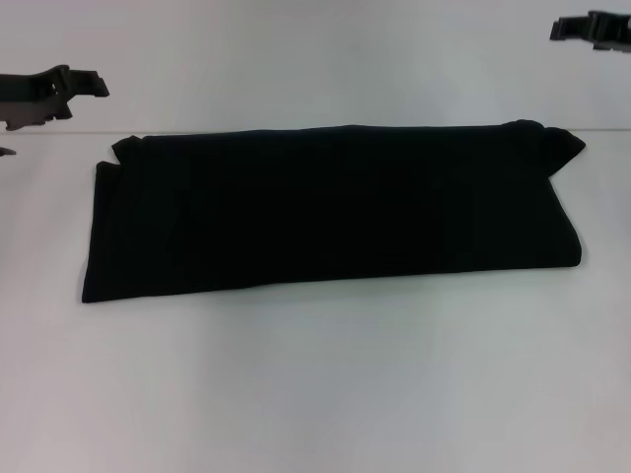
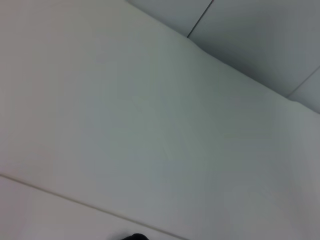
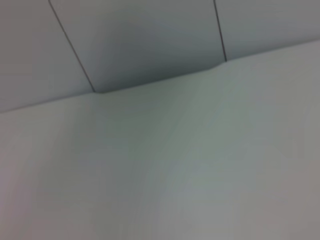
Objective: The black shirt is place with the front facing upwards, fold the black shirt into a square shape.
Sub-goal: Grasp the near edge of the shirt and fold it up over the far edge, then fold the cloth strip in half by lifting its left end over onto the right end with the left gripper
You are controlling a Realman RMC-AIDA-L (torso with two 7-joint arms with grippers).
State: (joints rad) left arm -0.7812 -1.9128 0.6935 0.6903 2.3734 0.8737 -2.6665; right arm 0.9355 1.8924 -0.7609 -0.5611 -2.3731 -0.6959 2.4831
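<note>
The black shirt lies on the white table in the head view, folded into a long horizontal band with a sleeve tip at each far corner. No lettering shows on it. My left gripper hangs above the table's far left, beyond the shirt's left end. At the top right corner my right gripper is raised clear of the cloth. Neither holds anything. A sliver of black cloth shows at the edge of the left wrist view.
A seam in the table top runs just behind the shirt. Both wrist views show bare white table and grey wall panels beyond it.
</note>
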